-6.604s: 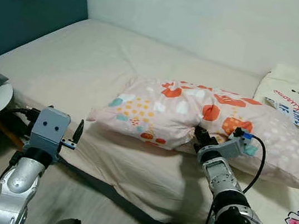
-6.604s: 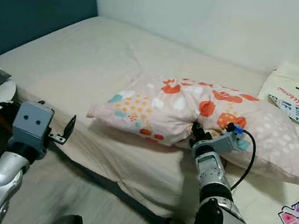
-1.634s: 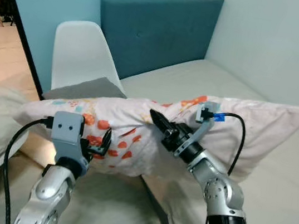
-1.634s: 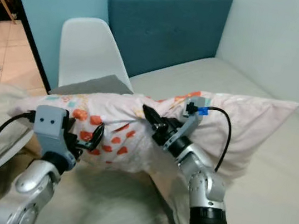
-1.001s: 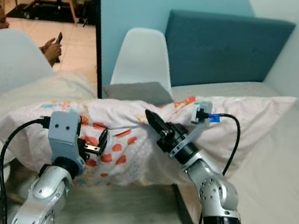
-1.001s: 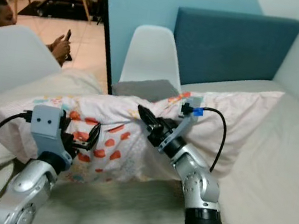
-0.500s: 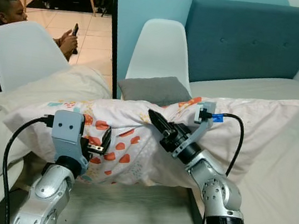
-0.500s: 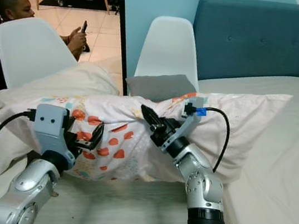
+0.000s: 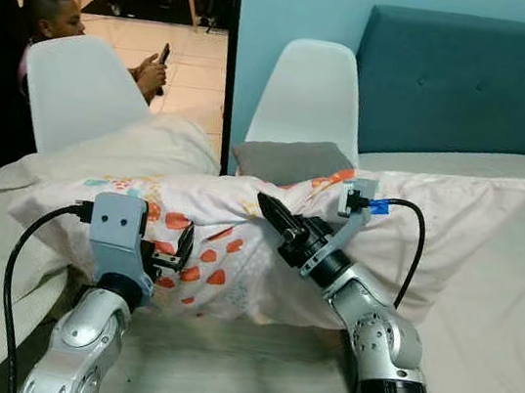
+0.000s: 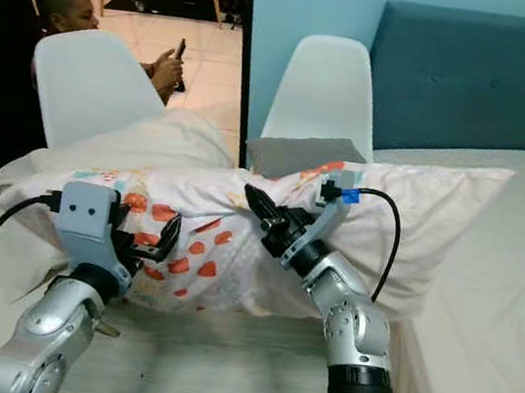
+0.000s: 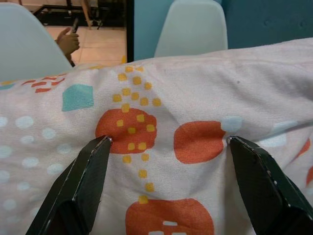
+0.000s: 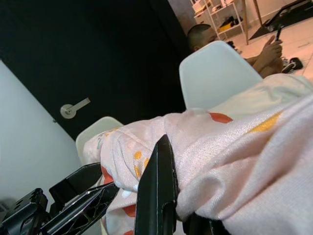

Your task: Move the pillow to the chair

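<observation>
A bed (image 9: 510, 323) with a teal padded headboard (image 9: 458, 78) stood by a light blue wall (image 9: 291, 3), two white shell chairs (image 9: 307, 95) near it, and a tiled floor (image 9: 188, 67) beyond, where a seated person (image 9: 58, 13) held a phone.

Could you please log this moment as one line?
pillow carried | right end effector shut on pillow | left end effector open against pillow | chair ahead

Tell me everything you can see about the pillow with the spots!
The pillow is long and soft-looking, pale pink cloth printed with orange blobs, yellow dots and teal patches. It hangs sideways in the air between both arms, creased and sagging. The right pincer is shut on a fold near its middle; the left pincer presses open fingers into its side. Behind it stand white chairs.
</observation>
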Controlling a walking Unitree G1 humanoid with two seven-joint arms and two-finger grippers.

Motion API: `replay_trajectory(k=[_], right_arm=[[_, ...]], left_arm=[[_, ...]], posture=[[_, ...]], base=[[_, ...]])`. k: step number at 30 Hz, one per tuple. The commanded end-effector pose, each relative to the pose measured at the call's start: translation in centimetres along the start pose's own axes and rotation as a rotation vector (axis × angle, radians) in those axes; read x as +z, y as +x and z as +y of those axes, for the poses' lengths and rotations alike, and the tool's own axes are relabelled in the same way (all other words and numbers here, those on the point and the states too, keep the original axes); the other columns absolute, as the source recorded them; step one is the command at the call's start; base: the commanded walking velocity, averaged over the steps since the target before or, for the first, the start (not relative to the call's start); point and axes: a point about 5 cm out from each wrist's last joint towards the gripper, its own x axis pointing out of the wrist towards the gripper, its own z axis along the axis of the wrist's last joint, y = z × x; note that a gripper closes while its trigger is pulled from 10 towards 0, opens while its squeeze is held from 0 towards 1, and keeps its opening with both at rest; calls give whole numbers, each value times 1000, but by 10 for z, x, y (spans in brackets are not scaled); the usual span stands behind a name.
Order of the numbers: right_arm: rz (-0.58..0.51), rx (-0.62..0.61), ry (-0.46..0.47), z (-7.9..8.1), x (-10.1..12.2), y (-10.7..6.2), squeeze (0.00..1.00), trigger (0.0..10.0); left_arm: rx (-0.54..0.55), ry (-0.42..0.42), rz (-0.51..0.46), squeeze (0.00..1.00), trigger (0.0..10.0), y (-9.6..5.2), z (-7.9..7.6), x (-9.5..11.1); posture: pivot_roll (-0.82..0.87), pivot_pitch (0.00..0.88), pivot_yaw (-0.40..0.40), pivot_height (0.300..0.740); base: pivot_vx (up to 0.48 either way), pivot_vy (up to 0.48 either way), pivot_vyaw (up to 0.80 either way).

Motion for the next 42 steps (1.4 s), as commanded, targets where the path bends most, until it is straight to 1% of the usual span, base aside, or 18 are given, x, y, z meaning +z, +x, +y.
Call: replay_trajectory(k=[1, 11, 13, 16, 20, 30, 42], right_arm=[[-78, 61, -59, 12, 19, 9, 0, 10000], [-77, 57, -62, 12, 19, 9, 0, 10000], [-77, 58, -62, 12, 19, 9, 0, 10000], [-77, 58, -62, 12, 19, 9, 0, 10000], [-76, 58, -62, 12, 19, 9, 0, 10000], [-73, 60, -66, 12, 18, 8, 0, 10000], [-69, 61, -71, 12, 17, 8, 0, 10000]], left_arm=[[8, 11, 16, 0, 10000, 1, 3, -4], [22, 14, 20, 0, 10000, 0, 4, -3], [16, 35, 28, 0, 10000, 1, 3, -4], [20, 32, 32, 0, 10000, 1, 4, -5], [49, 5, 34, 0, 10000, 0, 8, -6], [43, 13, 43, 0, 10000, 1, 6, -7], [29, 28, 26, 0, 10000, 2, 5, -6]], posture=[[99, 0, -21, 740], [96, 0, -20, 740], [95, 0, -18, 740], [95, 0, -18, 740], [97, 0, -20, 740], [94, 0, -18, 740], [92, 0, -18, 740]], base=[[0, 0, 519], [0, 0, 520], [0, -480, 525], [0, -480, 525], [0, 0, 522], [0, 0, 524], [0, 0, 523]])
